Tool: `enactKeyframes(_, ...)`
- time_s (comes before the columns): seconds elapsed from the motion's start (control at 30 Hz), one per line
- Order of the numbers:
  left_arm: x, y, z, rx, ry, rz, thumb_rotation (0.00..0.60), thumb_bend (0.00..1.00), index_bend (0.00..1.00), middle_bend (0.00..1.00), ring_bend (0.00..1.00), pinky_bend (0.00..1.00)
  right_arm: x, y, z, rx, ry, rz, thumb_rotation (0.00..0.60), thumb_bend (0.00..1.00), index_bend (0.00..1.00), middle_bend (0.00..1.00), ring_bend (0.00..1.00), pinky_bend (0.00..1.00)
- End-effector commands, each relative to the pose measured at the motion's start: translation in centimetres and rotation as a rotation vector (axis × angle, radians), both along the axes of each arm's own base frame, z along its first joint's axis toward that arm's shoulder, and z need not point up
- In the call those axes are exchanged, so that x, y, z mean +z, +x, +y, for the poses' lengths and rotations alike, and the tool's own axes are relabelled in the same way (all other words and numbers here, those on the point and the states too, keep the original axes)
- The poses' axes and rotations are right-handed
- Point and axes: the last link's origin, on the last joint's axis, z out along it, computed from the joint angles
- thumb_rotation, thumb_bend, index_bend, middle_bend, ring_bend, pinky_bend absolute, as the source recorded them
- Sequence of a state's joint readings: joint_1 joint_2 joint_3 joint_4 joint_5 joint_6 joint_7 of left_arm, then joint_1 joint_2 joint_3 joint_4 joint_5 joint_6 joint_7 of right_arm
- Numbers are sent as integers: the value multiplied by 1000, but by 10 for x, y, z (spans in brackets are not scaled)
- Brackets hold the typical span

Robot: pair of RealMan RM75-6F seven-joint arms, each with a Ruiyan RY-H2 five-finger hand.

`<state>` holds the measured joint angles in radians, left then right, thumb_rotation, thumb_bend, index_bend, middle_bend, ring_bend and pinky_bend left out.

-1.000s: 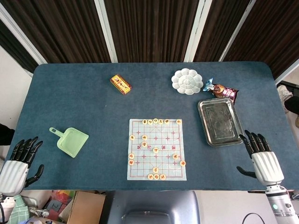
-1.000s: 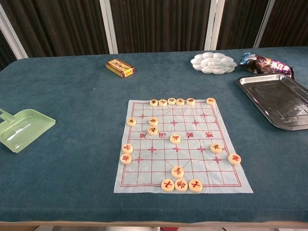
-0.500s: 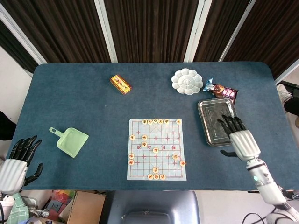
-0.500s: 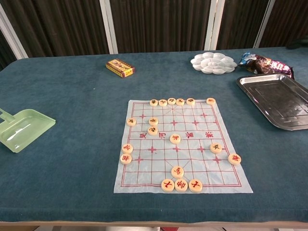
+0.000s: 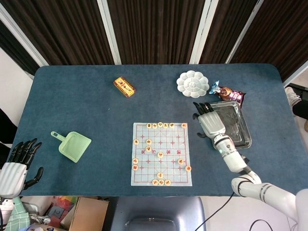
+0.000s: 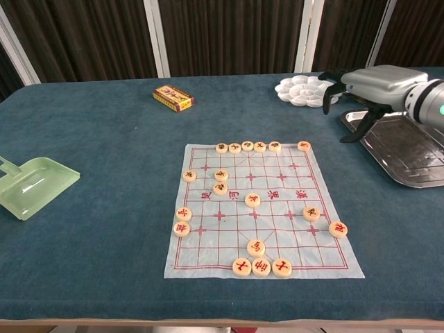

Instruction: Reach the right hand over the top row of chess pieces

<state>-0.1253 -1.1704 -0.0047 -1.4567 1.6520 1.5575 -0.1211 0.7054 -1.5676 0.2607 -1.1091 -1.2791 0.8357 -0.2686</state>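
A paper chessboard [image 5: 161, 153] [image 6: 260, 208] lies in the middle of the blue table. Its top row of round chess pieces [image 5: 165, 125] [image 6: 258, 146] runs along the far edge. My right hand [image 5: 208, 119] [image 6: 368, 84] hovers open, palm down, fingers spread, to the right of that row, over the left edge of the steel tray [image 5: 234, 126] [image 6: 409, 149]. It holds nothing. My left hand [image 5: 16, 164] hangs open off the table's near left corner, seen only in the head view.
A green dustpan [image 5: 73, 145] [image 6: 29, 184] lies at the left. A small yellow-red box [image 5: 123, 87] [image 6: 173, 97] sits far left of centre. A white flower-shaped palette [image 5: 192, 83] [image 6: 305, 91] and a snack packet [image 5: 228, 93] lie beyond the tray.
My right hand has swung from the table's near right edge up and left over the tray, toward the top row. The left hand has barely shifted.
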Motion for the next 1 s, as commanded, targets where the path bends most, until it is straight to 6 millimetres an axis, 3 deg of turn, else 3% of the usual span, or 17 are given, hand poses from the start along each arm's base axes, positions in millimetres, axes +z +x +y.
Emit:
enactKeyframes(0.03, -1, -1, 1, 3, -6, 0, 600, 439, 0, 0, 0, 3, -22, 10, -13, -6, 22, -8, 600, 364, 521, 65, 0, 0)
enactKeyframes(0.5, 0, -2, 3, 14, -9, -3, 600, 434, 0, 0, 0, 3, -61, 20, -33, -49, 57, 10, 600, 389, 538, 82, 0, 0)
enactKeyframes(1.0, 2, -3, 4, 20, -9, -10, 600, 434, 0, 0, 0, 3, -72, 20, -38, -60, 53, 41, 600, 432, 582, 87, 0, 0)
